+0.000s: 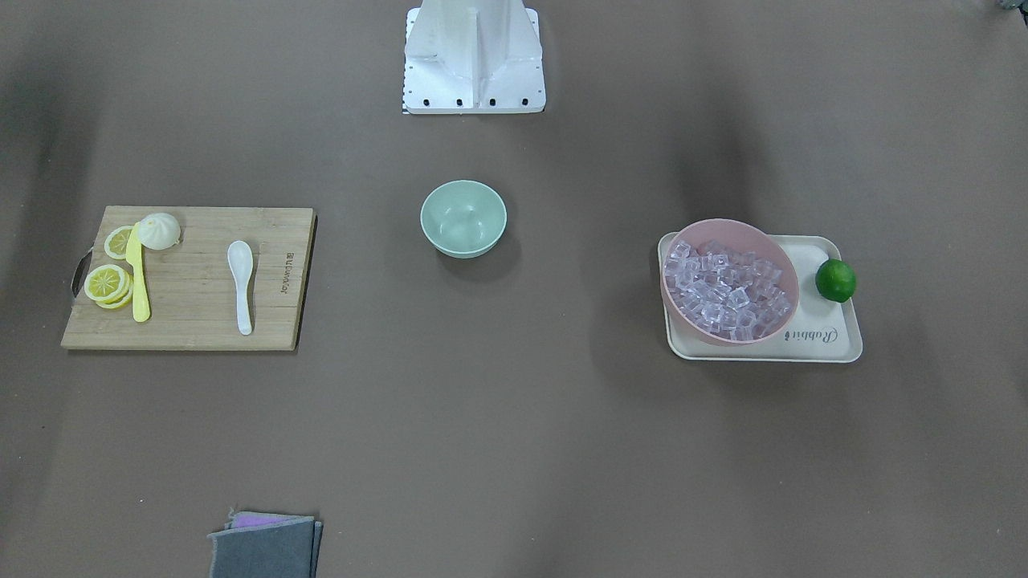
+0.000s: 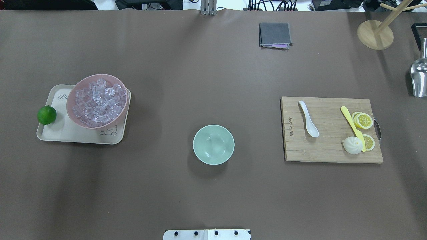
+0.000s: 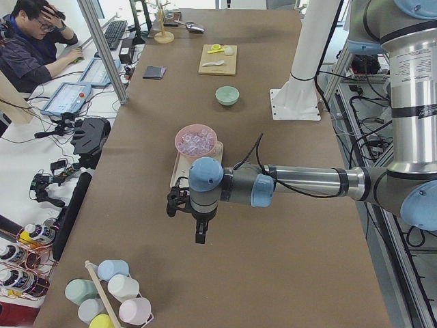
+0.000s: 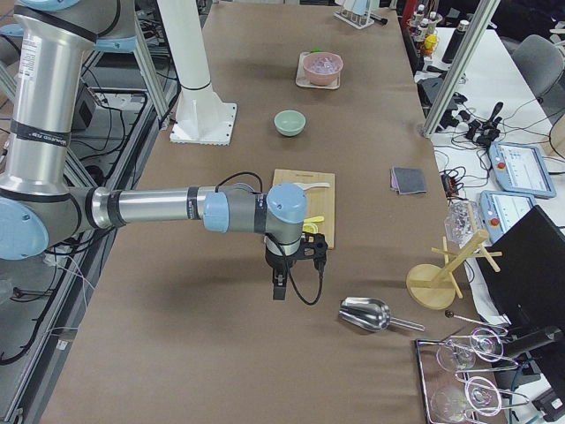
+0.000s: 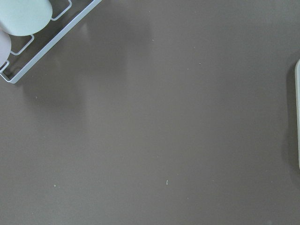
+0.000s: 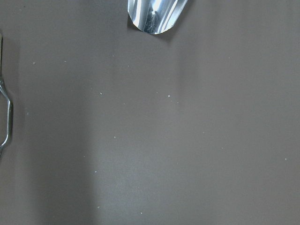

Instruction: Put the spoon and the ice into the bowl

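The white spoon [image 1: 241,285] lies on a wooden cutting board [image 1: 193,321]; it also shows in the overhead view [image 2: 308,119]. The mint-green bowl [image 1: 463,218] [image 2: 213,144] stands empty at the table's middle. The ice [image 1: 727,289] [image 2: 97,101] fills a pink bowl [image 2: 71,110] on a cream tray [image 2: 66,135]. My left gripper [image 3: 200,238] hangs over bare table beyond the tray, and my right gripper [image 4: 279,293] hangs beyond the board; both show only in the side views, so I cannot tell whether they are open or shut.
A yellow knife [image 2: 352,128], lemon slices [image 2: 363,120] and a white bun [image 2: 352,145] share the board. A lime [image 2: 46,115] sits on the tray. A grey cloth [image 2: 275,35], a metal scoop [image 2: 418,78] and a wooden stand [image 2: 375,35] lie at the far side.
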Controlling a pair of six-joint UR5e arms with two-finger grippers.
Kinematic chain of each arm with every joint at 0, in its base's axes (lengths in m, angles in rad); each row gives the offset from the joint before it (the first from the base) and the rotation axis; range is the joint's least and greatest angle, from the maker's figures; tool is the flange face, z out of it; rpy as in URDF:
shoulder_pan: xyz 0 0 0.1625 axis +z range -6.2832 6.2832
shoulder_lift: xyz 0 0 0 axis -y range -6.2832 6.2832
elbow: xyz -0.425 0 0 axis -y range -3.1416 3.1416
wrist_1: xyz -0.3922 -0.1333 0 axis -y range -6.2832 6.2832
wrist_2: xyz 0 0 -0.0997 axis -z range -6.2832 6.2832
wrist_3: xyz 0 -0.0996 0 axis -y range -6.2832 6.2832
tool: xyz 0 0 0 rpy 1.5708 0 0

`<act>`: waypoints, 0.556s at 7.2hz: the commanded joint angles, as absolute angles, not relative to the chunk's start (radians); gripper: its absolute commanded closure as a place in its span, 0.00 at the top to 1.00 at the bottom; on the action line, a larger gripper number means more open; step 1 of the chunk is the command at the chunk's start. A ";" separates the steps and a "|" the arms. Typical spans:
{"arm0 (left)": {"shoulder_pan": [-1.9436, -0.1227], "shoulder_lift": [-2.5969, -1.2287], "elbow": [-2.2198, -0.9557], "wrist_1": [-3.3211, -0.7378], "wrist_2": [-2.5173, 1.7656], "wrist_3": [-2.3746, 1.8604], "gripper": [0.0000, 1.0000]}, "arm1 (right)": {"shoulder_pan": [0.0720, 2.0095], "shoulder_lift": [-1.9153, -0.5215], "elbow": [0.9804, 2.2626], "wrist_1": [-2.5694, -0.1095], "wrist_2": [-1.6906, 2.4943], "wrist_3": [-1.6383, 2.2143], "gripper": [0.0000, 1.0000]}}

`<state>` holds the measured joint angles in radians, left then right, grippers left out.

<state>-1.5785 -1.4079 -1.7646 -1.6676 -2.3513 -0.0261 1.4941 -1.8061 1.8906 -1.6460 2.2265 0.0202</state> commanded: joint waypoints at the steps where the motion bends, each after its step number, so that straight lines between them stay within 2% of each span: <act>1: -1.580 -1.420 -1.785 -1.669 -2.349 -0.028 0.98 | 1.496 -1.812 1.888 -1.494 2.230 0.025 1.00; 3: -1.580 -1.431 -1.822 -1.716 -2.352 -0.032 0.98 | 1.494 -1.815 1.884 -1.299 2.227 0.029 1.00; 4: -1.580 -1.463 -1.781 -1.870 -2.335 -0.034 0.98 | 1.496 -1.815 1.884 -1.207 2.229 0.032 1.00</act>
<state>-1.5798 -1.4357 -1.8045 -1.7405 -2.3466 -0.0320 1.4950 -1.8139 1.8846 -1.3220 2.2284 0.0289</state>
